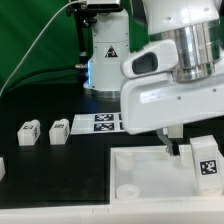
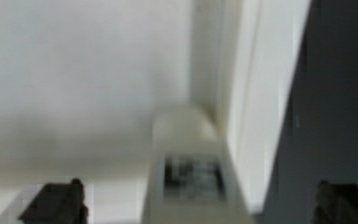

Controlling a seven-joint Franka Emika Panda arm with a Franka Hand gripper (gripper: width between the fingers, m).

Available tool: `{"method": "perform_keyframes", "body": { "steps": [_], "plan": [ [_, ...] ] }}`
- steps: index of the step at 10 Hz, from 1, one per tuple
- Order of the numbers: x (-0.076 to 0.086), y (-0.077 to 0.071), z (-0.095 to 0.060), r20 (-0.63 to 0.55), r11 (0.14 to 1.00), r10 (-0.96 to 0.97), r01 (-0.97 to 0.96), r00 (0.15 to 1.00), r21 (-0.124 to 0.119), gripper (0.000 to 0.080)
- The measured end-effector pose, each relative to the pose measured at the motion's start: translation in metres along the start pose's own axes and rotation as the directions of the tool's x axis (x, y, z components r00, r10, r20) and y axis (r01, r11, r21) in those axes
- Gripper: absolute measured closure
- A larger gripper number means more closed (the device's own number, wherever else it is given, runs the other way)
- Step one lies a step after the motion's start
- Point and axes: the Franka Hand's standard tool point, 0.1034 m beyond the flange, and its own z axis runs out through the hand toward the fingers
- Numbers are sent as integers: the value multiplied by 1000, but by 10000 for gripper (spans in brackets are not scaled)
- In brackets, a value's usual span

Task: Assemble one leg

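Observation:
One leg (image 1: 207,161), a small white block with a black-and-white tag, stands on the large white panel (image 1: 140,168) near the exterior view's right edge. My gripper (image 1: 182,148) hangs just above the panel, beside this leg. In the wrist view the gripper (image 2: 199,206) is open. Its dark fingertips (image 2: 55,202) are wide apart, and a blurred white leg (image 2: 192,150) lies between them without touching either. Two more legs (image 1: 28,131) (image 1: 58,131) stand on the black table at the exterior view's left.
The marker board (image 1: 100,122) lies behind the panel. Another white part (image 1: 2,167) shows at the exterior view's left edge. The robot's white base (image 1: 105,55) and a green backdrop are behind. The panel's edge (image 2: 247,110) borders the dark table.

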Motion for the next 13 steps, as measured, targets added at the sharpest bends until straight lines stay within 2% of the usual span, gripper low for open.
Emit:
{"method": "perform_keyframes", "body": {
  "steps": [1, 3, 6, 8, 10, 11, 12, 13],
  "plan": [
    [10, -2, -6, 1, 1000, -1, 1, 1000, 3, 151],
    [19, -2, -2, 33, 1000, 4, -5, 999, 11, 151],
    [11, 0, 11, 56, 1000, 15, -16, 998, 10, 151],
    [5, 4, 13, 101, 1000, 27, -28, 995, 10, 151],
    [4, -5, 8, 150, 992, 125, -126, 981, 0, 151],
    [5, -4, 9, 144, 994, 103, -105, 984, 4, 151],
    [5, -4, 9, 144, 994, 103, -105, 984, 4, 251],
    [5, -4, 10, 144, 994, 103, -105, 984, 4, 407]
  ]
}}
